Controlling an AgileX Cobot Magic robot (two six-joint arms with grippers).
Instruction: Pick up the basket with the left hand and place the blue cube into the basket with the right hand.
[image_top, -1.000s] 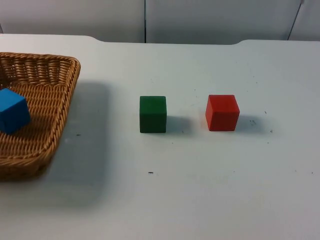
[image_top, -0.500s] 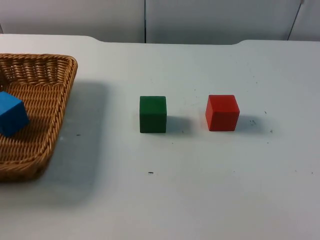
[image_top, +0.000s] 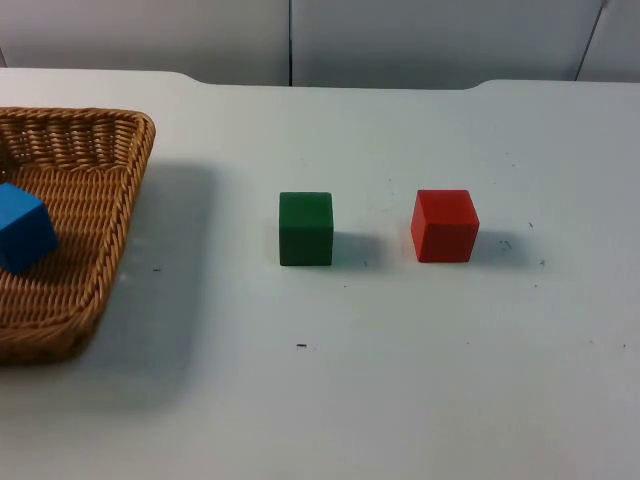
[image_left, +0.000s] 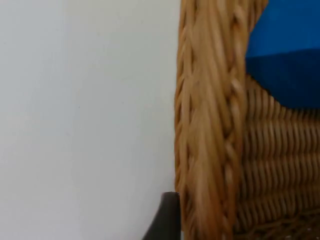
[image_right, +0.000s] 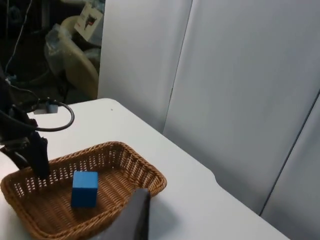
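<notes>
The woven basket (image_top: 130, 160) rests on the table at the left edge of the top view, with the blue cube (image_top: 22, 232) lying inside it. From the right wrist view the basket (image_right: 150, 176) and cube (image_right: 84, 187) lie far below, and my left gripper (image_right: 38, 161) stands at the basket's far rim. In the left wrist view one black fingertip (image_left: 169, 216) stands just outside the rim (image_left: 207, 125), open, with the blue cube (image_left: 287, 50) beyond it. My right gripper moves high above the table, open and holding nothing; its fingertip (image_right: 136, 212) shows.
A green cube (image_top: 305, 228) and a red cube (image_top: 445, 225) stand side by side mid-table, well right of the basket. The grey partition wall (image_top: 400, 40) closes the table's far edge.
The basket with the blue cube sank and slid slightly left, then stayed still. My left gripper let go of the rim. The green and red cubes have not moved.
</notes>
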